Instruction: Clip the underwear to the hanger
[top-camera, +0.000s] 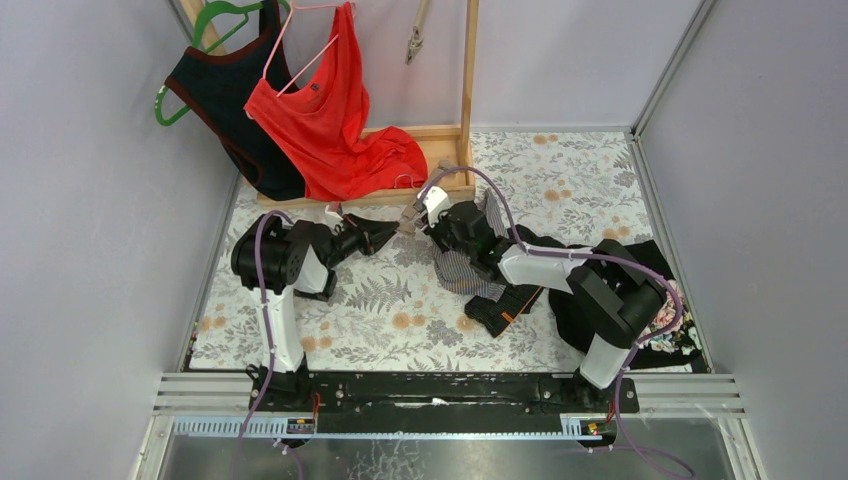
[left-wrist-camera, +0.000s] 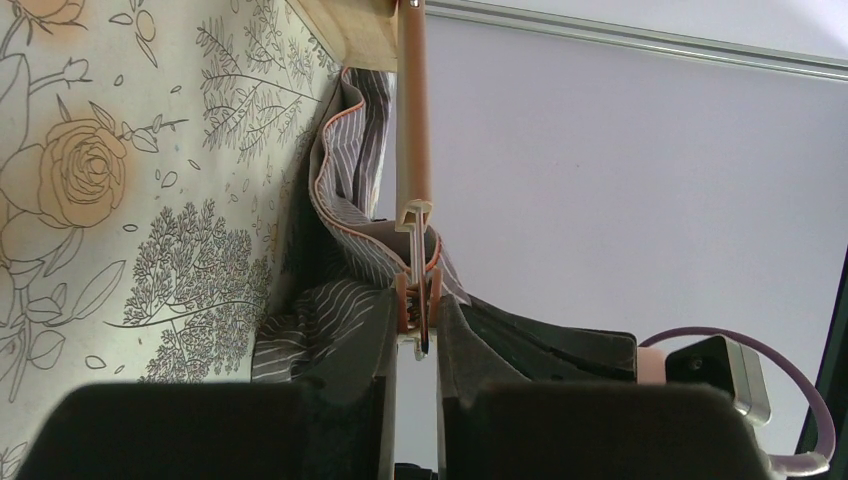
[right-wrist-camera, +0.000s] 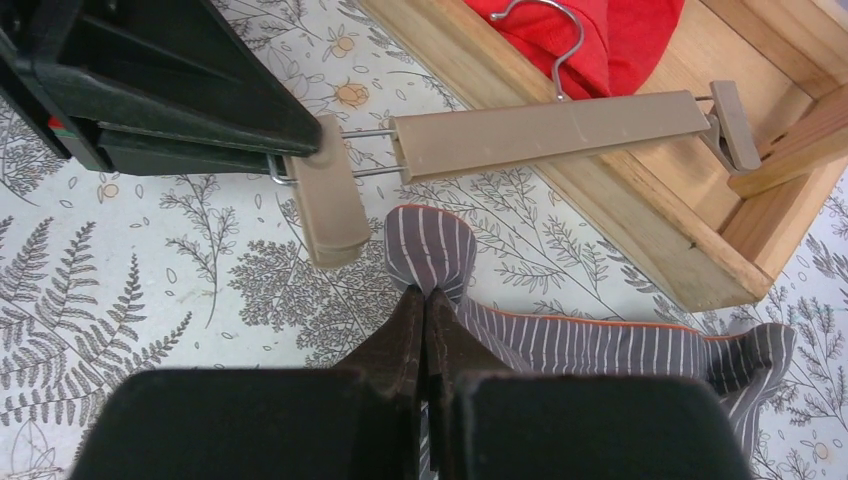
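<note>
The left claw (left-wrist-camera: 415, 328) squeezes a clip (right-wrist-camera: 328, 205) on the hanger (right-wrist-camera: 545, 130); the right claw (right-wrist-camera: 425, 305) is closed on a fold of the striped underwear (right-wrist-camera: 600, 345), the clip just beyond its tips. Light, limp cloth: the banded edge should grip best.

The hanger (right-wrist-camera: 540, 130) stretched across the front edge of the rack base (right-wrist-camera: 640, 235), its left clip in the left gripper (top-camera: 392, 232). The underwear (right-wrist-camera: 600, 345) lay on the table (top-camera: 380, 320) just before it, pinched by the right gripper (right-wrist-camera: 425, 300).
</note>
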